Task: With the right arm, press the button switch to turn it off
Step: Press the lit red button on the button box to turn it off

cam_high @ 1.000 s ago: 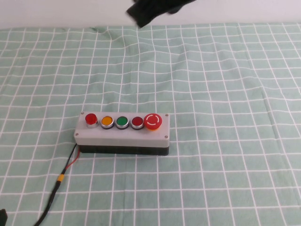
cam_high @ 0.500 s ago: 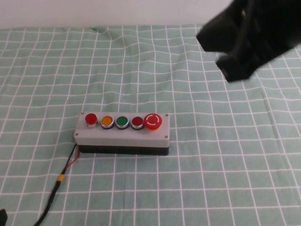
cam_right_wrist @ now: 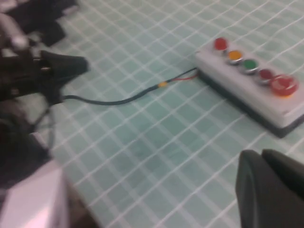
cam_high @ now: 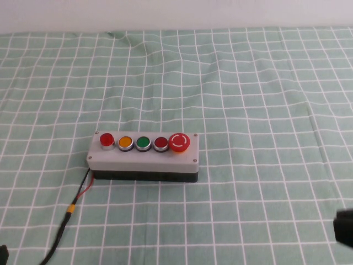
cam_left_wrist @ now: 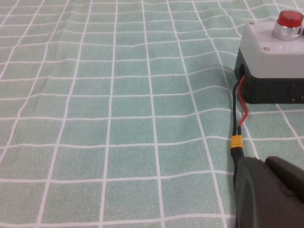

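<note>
A grey button box (cam_high: 144,159) lies mid-table on the green checked cloth, carrying a raised red button (cam_high: 106,139), yellow (cam_high: 126,142), green (cam_high: 143,143) and red (cam_high: 161,143) buttons, and a large red mushroom button (cam_high: 180,142). My right gripper (cam_high: 345,227) shows only as a dark corner at the lower right edge, far from the box. In the right wrist view its fingers (cam_right_wrist: 260,154) are shut with nothing in them, and the box (cam_right_wrist: 251,90) lies ahead. My left gripper (cam_left_wrist: 263,164) is shut and rests beside the box's cable (cam_left_wrist: 237,123).
A black and red cable (cam_high: 71,212) runs from the box's left end to the front left edge. The left arm (cam_right_wrist: 42,71) shows dark across the table in the right wrist view. A white wall borders the far edge of the cloth.
The right arm swept from the top of the high view across the upper right, then down to the lower right edge. The button box and left arm have not moved.
</note>
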